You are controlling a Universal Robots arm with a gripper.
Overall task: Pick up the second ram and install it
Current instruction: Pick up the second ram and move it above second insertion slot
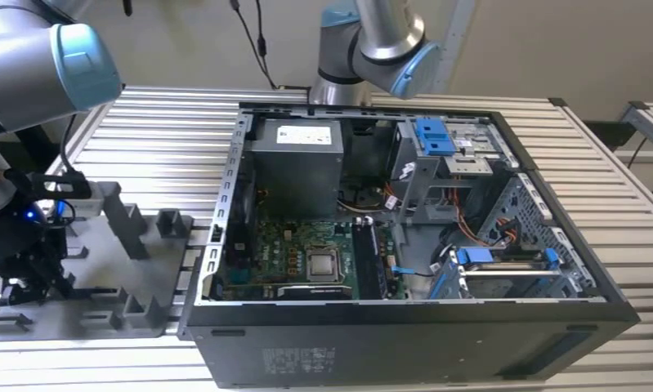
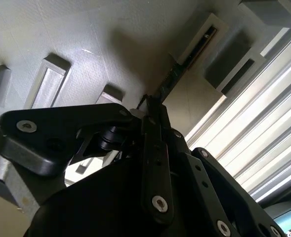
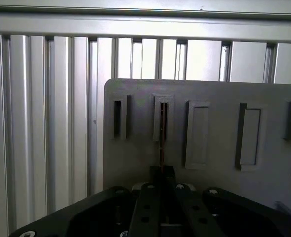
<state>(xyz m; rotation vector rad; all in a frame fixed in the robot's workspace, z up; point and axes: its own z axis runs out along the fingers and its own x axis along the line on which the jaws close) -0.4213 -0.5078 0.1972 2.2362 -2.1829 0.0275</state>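
- Gripping is where the work stands: in the first wrist view the gripper (image 3: 161, 170) has its fingers drawn together on the thin top edge of the second ram (image 3: 161, 140), so I judge it clamped on the stick.
- In the exterior view the gripper (image 1: 26, 286) sits at the lower left of the frame, over the grey holder plate (image 1: 140, 269) on the slatted surface (image 1: 163, 114), well apart from the open computer case (image 1: 413, 327).
- The second ram (image 2: 177, 69) is seen edge-on in both wrist views, as 1 dark line running from the gripper (image 2: 152, 106) to a narrow slot (image 3: 161, 111) in the holder plate (image 3: 135, 158).
- Its long axis seems to lie along that slot, with the board standing on its long edge and its 2 flat faces turned to the fingers.
- I cannot tell whether its lower edge is still seated in the slot or already clear of it.
- Risk 1: a pull that is not straight could jam the board against the slot walls, bending it or dragging the plate along.
- Risk 2: the hold is on a thin edge, so the stick could slip or pivot, leaving it skewed for seating on the motherboard (image 1: 293, 253).
- Risk 3: a long board carried crooked could clip the case wall.
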